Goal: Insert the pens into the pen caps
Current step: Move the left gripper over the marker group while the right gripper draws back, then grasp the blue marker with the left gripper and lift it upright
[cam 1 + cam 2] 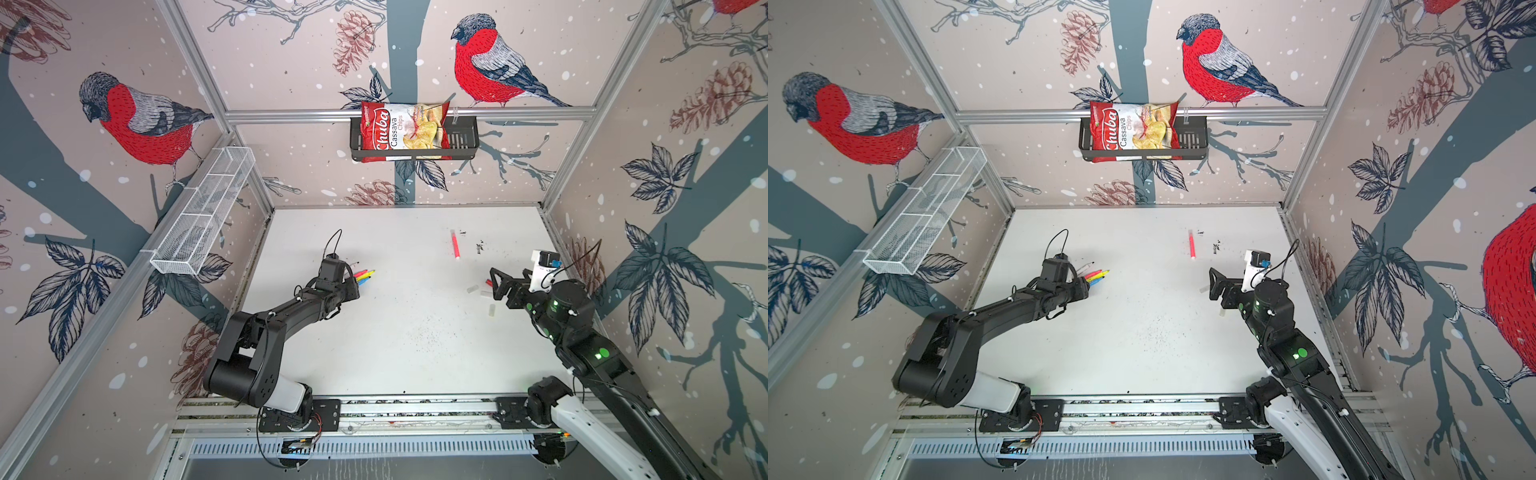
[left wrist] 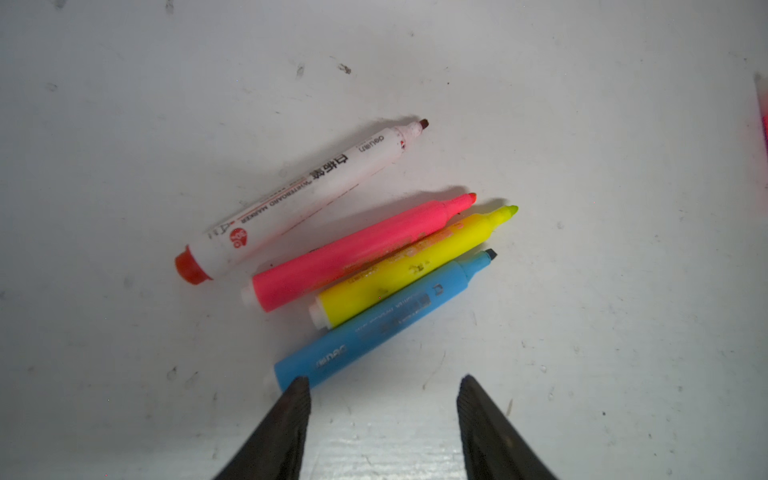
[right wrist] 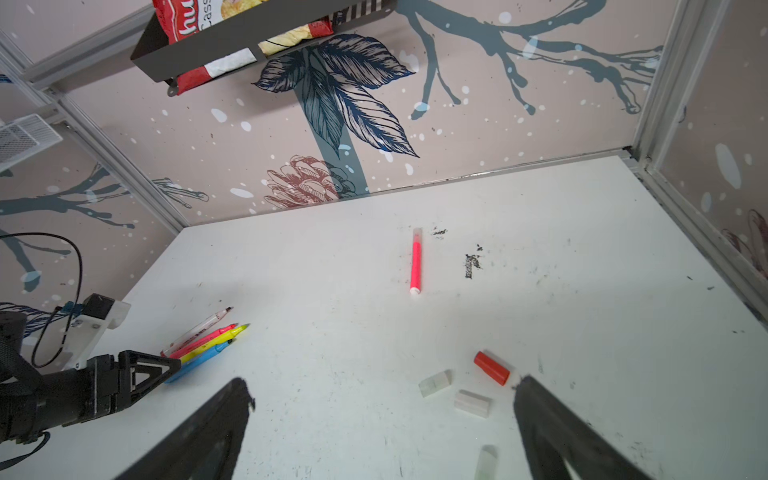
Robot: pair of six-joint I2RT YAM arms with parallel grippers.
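the spotted white table (image 1: pixel 415 353) is closed in by bird walls (image 1: pixel 291 158). the left gripper (image 2: pixel 384 386) is held partly open, the right gripper (image 3: pixel 384 384) wide; nothing is gripped.

- Surface (image 1: pixel 415 332): white, flat, scuffed; dark specks + black smudge (image 3: pixel 471 266) twd back right.
- Left side: 4 uncapped pens, tips same way. White marker (image 2: pixel 299 195) w/ red end, pink pen (image 2: pixel 357 253), yellow pen (image 2: pixel 407 270), blue pen (image 2: pixel 382 324). Last 3 touch side by side; white marker just beside the pink.
- Back, right of centre: 2nd pink pen (image 3: pixel 415 262), alone, well apart from the rest.
- Right side: red cap (image 3: pixel 492 368) + 3 whitish caps (image 3: pixel 435 383) (image 3: pixel 473 403) (image 3: pixel 486 462), loose, near each other, none touching.
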